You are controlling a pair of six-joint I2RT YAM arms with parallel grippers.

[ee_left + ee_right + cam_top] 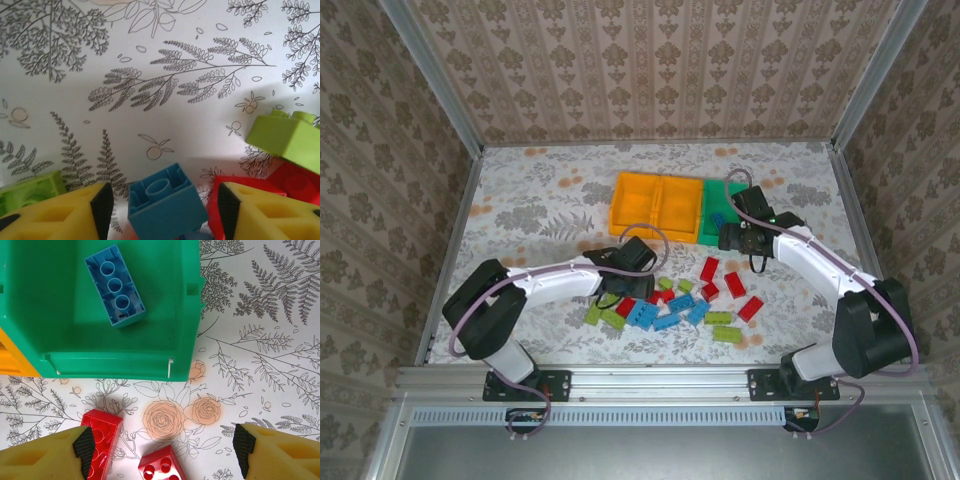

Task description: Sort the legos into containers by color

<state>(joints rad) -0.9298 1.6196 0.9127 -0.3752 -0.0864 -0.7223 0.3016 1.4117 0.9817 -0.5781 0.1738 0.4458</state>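
The floral table (540, 210) bears three bins (640, 200), apparently touching, toward its far edge, and legos (642, 314) scattered near its near edge.

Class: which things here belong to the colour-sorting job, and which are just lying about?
Job: red legos, blue legos, lime legos, left orange bin, right orange bin, green bin.
Just there: floral table cover, wallpapered walls.

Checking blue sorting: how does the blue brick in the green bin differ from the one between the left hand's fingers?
The binned blue brick is long, showing three underside tubes; the loose blue brick is short, showing one. The first lies in the green bin; the second sits between the open fingers of the left hand. Both are blue, hollow side showing.
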